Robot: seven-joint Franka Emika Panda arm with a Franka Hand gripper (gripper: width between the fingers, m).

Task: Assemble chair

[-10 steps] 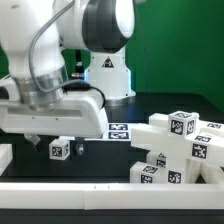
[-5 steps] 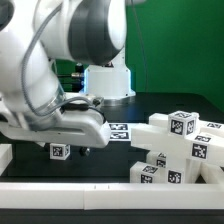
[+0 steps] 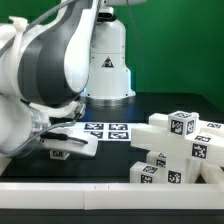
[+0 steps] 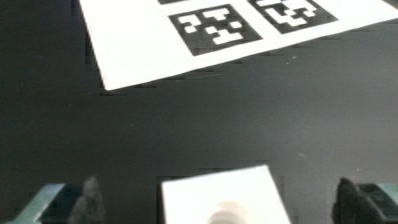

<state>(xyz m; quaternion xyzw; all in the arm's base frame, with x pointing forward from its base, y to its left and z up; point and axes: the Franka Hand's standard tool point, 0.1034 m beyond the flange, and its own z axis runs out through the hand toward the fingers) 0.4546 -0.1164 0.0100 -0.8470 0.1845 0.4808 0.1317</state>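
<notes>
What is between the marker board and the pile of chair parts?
Nothing: in the exterior view no gap shows between the marker board and the chair parts.

1. Large white and grey robot arm [image 3: 45, 75] fills the exterior view's left half, low over the black tabletop [image 3: 110, 165].
2. Flat white marker board [image 3: 108, 130] lies mid-table.
3. Chunky white tagged chair parts [image 3: 180, 148] are clustered at the exterior view's right edge.
</notes>
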